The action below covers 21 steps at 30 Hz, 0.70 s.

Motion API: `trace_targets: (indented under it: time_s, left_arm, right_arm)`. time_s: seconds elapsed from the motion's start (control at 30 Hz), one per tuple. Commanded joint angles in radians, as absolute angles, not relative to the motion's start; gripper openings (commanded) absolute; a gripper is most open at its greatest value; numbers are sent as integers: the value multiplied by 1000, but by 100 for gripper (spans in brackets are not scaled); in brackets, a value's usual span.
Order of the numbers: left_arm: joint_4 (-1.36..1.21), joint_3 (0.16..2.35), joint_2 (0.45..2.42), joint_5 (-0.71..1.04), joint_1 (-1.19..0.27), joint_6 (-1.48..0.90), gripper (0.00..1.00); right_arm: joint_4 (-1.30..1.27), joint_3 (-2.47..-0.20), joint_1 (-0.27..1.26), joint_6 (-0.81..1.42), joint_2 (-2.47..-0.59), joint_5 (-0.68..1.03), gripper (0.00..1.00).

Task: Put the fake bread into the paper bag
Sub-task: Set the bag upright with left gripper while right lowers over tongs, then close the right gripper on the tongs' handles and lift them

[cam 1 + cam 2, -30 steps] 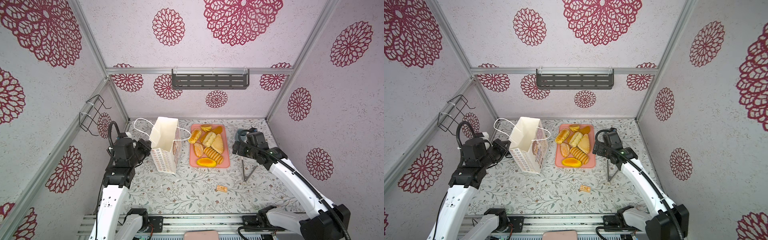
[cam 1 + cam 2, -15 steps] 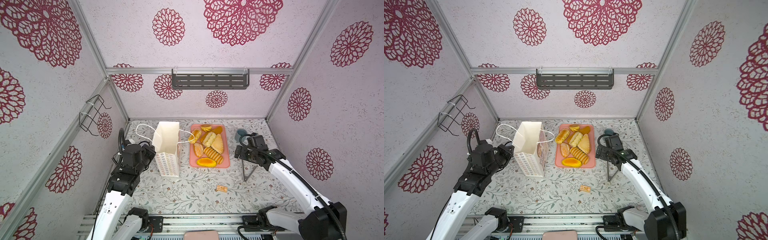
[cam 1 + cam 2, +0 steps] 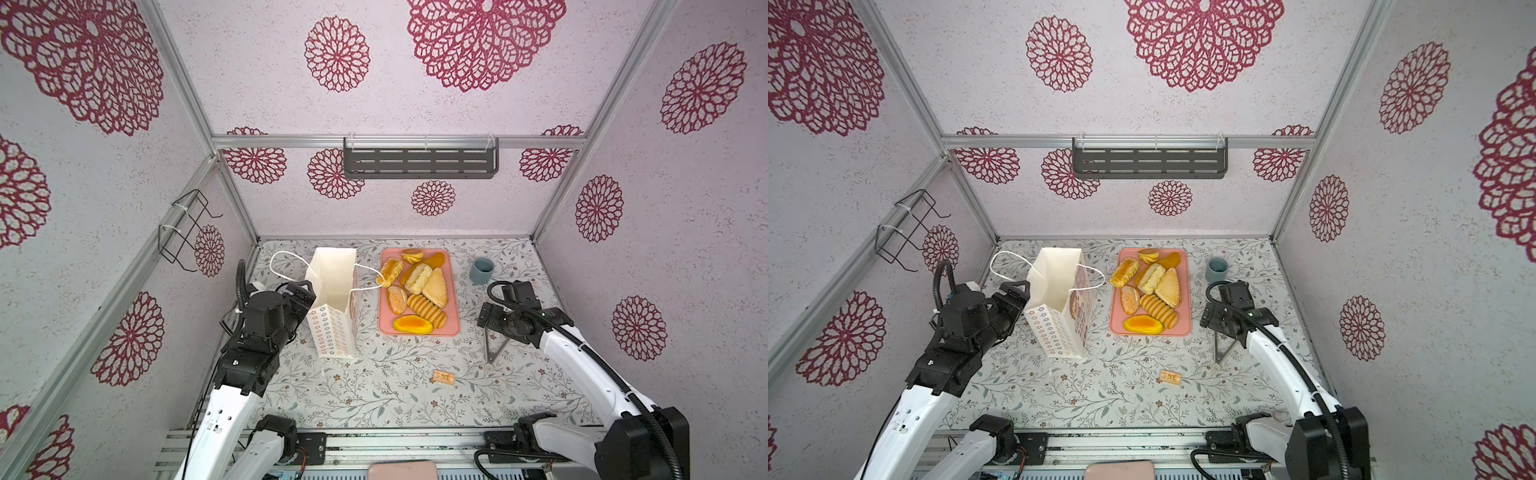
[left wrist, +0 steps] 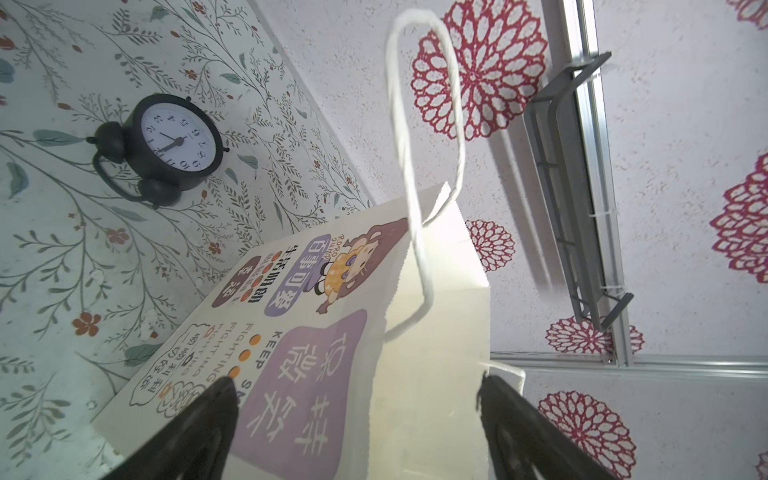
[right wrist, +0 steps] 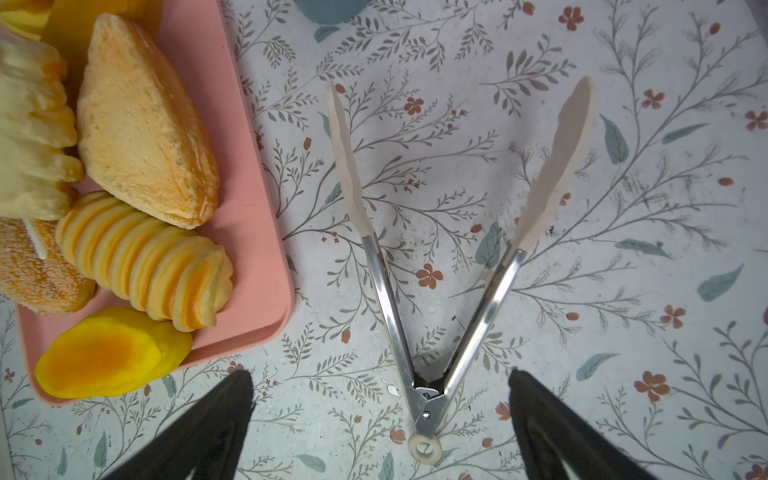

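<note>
The paper bag (image 3: 332,299) (image 3: 1059,297) stands upright and open-topped left of the pink tray (image 3: 452,328). Several fake bread pieces (image 3: 435,286) (image 3: 1169,286) (image 5: 141,124) lie on the tray. One cord handle of the bag drapes onto the braided piece (image 3: 390,271). My left gripper (image 3: 305,291) (image 4: 355,379) is open at the bag's left side, and the bag's printed face and upper edge (image 4: 332,332) sit between the wide jaws. My right gripper (image 3: 486,316) (image 5: 379,373) is open just above the hinge end of the metal tongs (image 5: 428,399).
The tongs (image 3: 494,345) lie spread on the floral tabletop right of the tray. A blue-grey cup (image 3: 481,270) stands behind them. A small tan block (image 3: 444,376) lies nearer the front. A black alarm clock (image 4: 166,145) lies left of the bag. A wire rack (image 3: 187,228) hangs on the left wall.
The left arm brought the bag from a tilt to upright, then its jaws opened and let go. The right gripper came forward over the tongs.
</note>
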<state>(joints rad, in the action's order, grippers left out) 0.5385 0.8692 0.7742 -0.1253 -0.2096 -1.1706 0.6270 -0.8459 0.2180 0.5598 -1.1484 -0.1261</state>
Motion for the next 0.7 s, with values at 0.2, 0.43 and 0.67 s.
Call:
trace_targets:
  time_s: [0.2, 0.43, 0.67]
  left_arm:
    - [695, 1057, 793, -165, -215, -948, 97]
    - [917, 1251, 901, -166, -215, -711, 98]
    - [1007, 1312, 932, -210, -227, -616, 99]
  right_arm:
    - [614, -778, 178, 612, -1110, -119, 99]
    - [613, -743, 172, 635, -1118, -136, 97]
    - [555, -726, 172, 646, -1208, -129, 94]
